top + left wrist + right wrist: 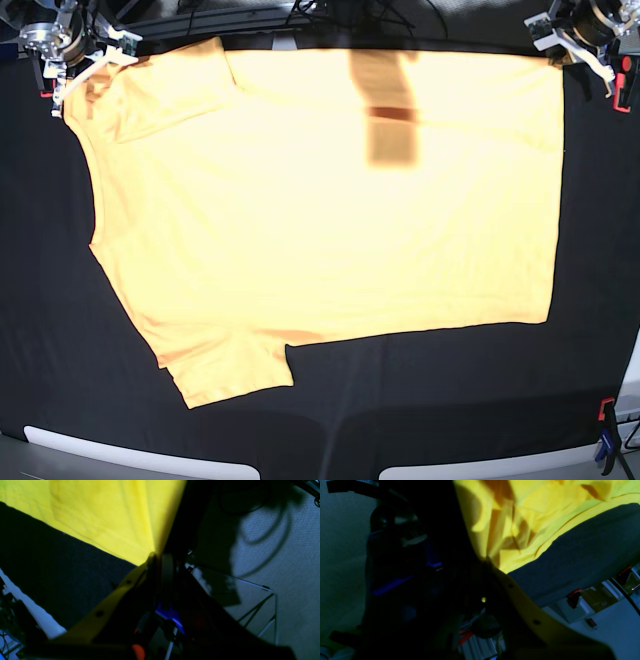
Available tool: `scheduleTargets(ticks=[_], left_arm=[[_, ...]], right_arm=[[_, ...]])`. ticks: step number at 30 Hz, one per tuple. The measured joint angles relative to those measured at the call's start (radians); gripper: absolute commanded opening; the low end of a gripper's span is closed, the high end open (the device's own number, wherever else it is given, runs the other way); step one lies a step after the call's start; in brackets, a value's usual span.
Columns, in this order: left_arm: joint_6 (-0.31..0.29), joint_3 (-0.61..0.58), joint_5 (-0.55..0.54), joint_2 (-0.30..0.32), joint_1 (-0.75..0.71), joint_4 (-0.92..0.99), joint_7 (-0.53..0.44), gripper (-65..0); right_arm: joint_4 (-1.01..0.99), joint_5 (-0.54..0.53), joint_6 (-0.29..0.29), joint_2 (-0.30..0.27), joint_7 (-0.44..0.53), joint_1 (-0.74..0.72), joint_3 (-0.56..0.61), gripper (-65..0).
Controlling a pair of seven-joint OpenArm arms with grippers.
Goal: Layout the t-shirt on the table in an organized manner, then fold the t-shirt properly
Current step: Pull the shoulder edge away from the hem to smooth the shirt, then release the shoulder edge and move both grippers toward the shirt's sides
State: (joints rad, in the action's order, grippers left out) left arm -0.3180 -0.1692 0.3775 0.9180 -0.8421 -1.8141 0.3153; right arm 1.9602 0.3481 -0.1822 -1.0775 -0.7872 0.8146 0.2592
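Note:
The pale orange t-shirt [330,200] lies spread flat on the black table [450,400], sleeves to the left and hem to the right. My left gripper [560,48] is at the shirt's far right corner. In the left wrist view it [153,557] is shut on the shirt's edge [100,517], which fans out from the jaws over the table [50,567]. My right gripper [72,78] is at the far left sleeve. In the right wrist view it [488,561] is shut on bunched cloth [545,517] above the table [582,555].
Red clamps sit at the table's right edge [622,85] and near the front right corner [605,408], with a blue one [603,450] below. A red clamp [573,596] shows in the right wrist view. A rectangular shadow [390,110] falls on the shirt.

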Motion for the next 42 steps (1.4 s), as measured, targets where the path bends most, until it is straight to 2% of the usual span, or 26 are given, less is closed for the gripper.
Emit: scheduleTargets(ticks=[5, 6, 8, 10, 15, 19, 25, 27, 31, 33, 38, 42], left_arm=[[0.001, 0.000, -0.003, 0.000, 0.000, -0.002, 0.020, -65.0], [0.001, 0.000, -0.004, 0.000, 0.000, -0.004, 0.026, -61.5], [-0.004, -0.002, -0.007, 0.000, 0.000, -0.012, 0.068, -46.6], [-0.016, -0.003, -0.011, 0.000, -0.008, -0.029, 0.107, -37.9], [-0.051, -0.009, -0.020, 0.008, -0.014, -0.143, 0.206, -37.1], [-0.049, 0.009, -0.065, 0.052, -0.014, -0.245, 0.260, -37.1], [-0.050, 0.183, -0.200, 0.051, -0.016, -0.288, 0.197, -37.1], [-0.051, 0.266, -0.272, 0.051, -0.016, -0.288, 0.153, -37.1], [-0.050, 0.425, -0.409, 0.027, -0.009, -0.288, 0.064, -37.1], [-0.050, 0.473, -0.480, -0.004, 0.023, -0.286, 0.060, -37.1], [-0.021, 0.492, -0.583, -0.093, 0.169, -0.226, 0.068, -37.1], [-0.016, 0.492, -0.632, -0.200, 0.307, -0.114, 0.077, -37.1]], right_arm=[[0.000, -0.008, -0.004, 0.000, -0.016, 0.000, 0.000, -64.9], [0.000, -0.008, -0.022, 0.000, -0.024, 0.000, 0.000, -60.2], [0.001, -0.018, -0.023, 0.000, -0.062, 0.000, 0.000, -50.6], [0.000, -0.031, -0.024, -0.001, -0.092, 0.001, 0.000, -45.6], [0.047, -0.031, -0.024, -0.001, -0.087, 0.002, -0.001, -45.4], [0.135, -0.031, -0.025, -0.019, -0.086, 0.003, -0.008, -45.5], [0.224, -0.047, -0.026, -0.020, -0.064, 0.003, -0.159, -45.5], [0.224, -0.139, -0.019, -0.019, -0.036, -0.001, -0.237, -45.5], [0.224, -0.298, -0.018, 0.037, 0.048, -0.017, -0.386, -45.5], [0.224, -0.371, -0.014, 0.076, 0.061, -0.054, -0.437, -45.5], [0.224, -0.481, -0.014, 0.175, 0.060, -0.195, -0.471, -45.5], [0.190, -0.548, -0.015, 0.260, 0.061, -0.306, -0.471, -45.5]])
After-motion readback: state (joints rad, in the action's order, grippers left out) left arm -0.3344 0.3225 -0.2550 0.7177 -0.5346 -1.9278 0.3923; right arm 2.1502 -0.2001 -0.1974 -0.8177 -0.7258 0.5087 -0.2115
